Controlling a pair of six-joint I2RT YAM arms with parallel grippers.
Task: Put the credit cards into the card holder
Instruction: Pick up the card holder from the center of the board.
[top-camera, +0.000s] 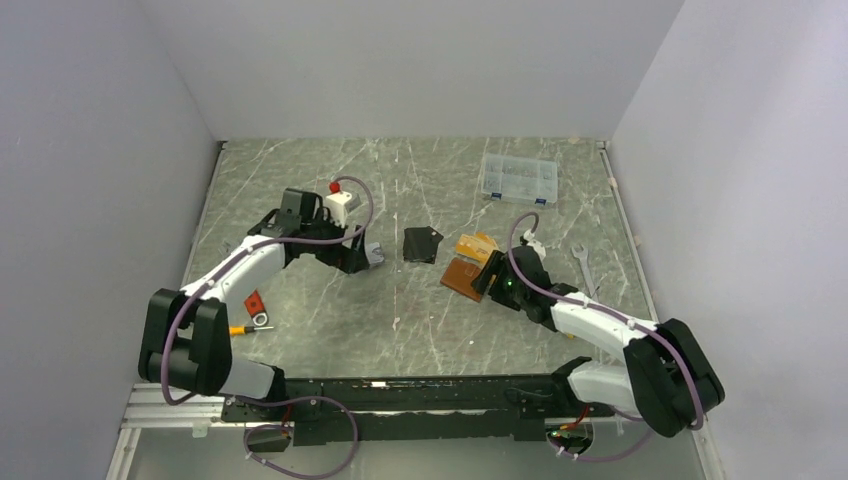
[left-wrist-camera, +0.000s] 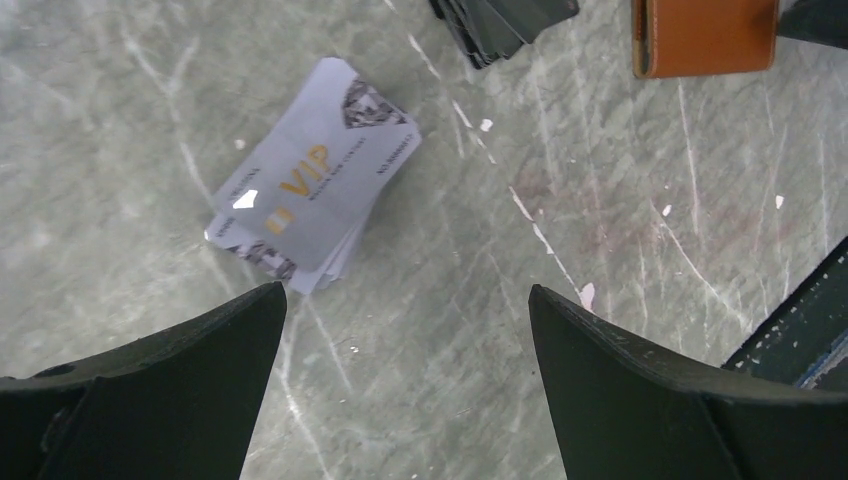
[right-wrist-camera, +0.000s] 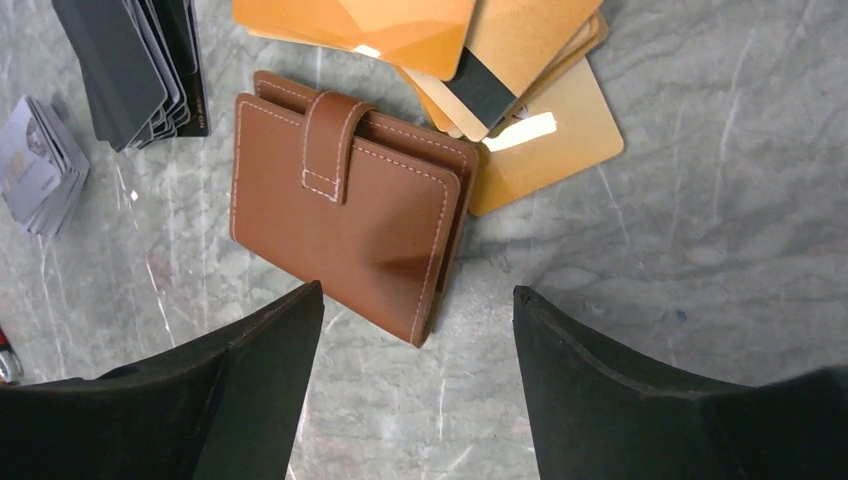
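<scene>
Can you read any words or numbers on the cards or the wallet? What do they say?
"VIP" in gold letters, on the top silver card.
Small print under it and along that card's edges: too small to read.
Orange cards, black cards, wallet: no text to be seen.

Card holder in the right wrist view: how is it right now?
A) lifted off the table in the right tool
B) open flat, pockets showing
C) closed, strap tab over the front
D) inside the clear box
C: the card holder lies flat on the table, folded shut with its strap tab across the front.
</scene>
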